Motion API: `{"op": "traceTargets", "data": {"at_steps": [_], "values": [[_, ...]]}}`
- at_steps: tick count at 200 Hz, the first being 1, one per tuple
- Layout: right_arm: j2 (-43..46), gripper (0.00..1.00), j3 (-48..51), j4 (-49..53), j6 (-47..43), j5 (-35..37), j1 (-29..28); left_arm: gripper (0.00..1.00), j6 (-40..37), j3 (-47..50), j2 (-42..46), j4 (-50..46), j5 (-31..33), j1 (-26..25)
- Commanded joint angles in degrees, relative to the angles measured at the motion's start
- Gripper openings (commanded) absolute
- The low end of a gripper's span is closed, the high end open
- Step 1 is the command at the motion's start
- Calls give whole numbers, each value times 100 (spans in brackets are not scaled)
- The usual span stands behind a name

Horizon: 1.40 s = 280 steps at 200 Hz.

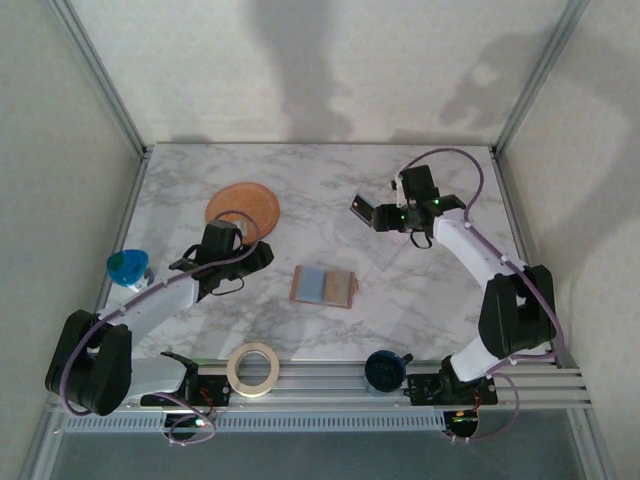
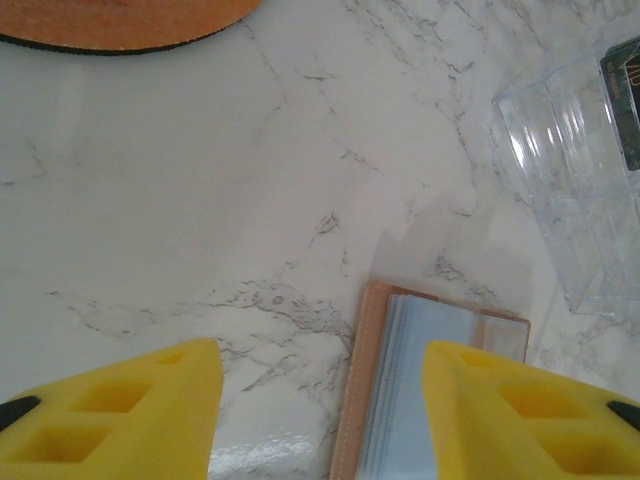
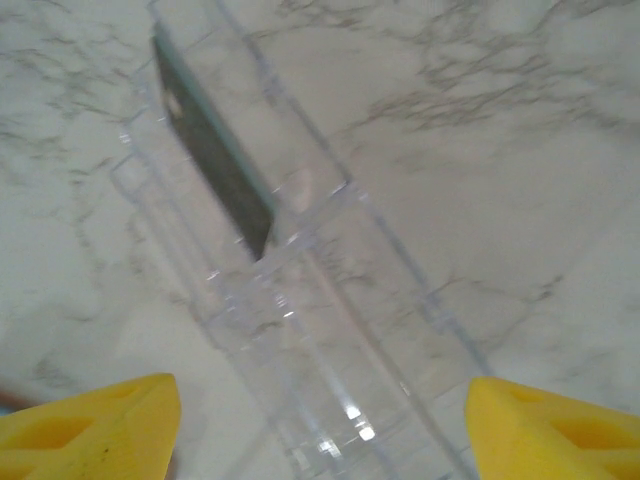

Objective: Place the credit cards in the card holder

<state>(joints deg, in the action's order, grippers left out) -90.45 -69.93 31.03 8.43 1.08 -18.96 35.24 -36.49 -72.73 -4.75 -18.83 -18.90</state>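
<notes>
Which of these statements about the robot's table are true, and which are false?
1. The card holder lies on the table between the two arms. True.
2. The left hand is shut on a card. False: its fingers are apart and hold nothing.
3. A dark card sits in a clear plastic box near the right hand. True.
4. The orange disc lies on top of the card holder. False: it lies apart from it, farther back and to the left.
5. The tape roll sits at the far edge. False: it sits at the near edge, by the arm bases.
</notes>
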Motion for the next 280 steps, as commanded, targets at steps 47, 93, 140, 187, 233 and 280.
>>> {"op": "traceTargets", "data": {"at_steps": [47,93,140,187,233,280], "values": [[-875,67,-622,735,-721,83,200,54,-259,64,-323,99,-259,53],[-954,66,-704,993,-977,529,217,54,-340,-22,-377,-31,-254,53],[-846,62,-498,1065,-646,-1607,217,54,-329,-117,-435,-99,-288,54],[-455,65,-136,949,-401,-2202,187,54,-290,-117,-491,-25,-354,44],[-611,68,-462,1124,-735,-303,-141,54,-193,-194,-567,91,-449,20],[-1000,69,-654,1074,-1034,757,-533,54,-141,-16,-391,130,-401,-26]]}}
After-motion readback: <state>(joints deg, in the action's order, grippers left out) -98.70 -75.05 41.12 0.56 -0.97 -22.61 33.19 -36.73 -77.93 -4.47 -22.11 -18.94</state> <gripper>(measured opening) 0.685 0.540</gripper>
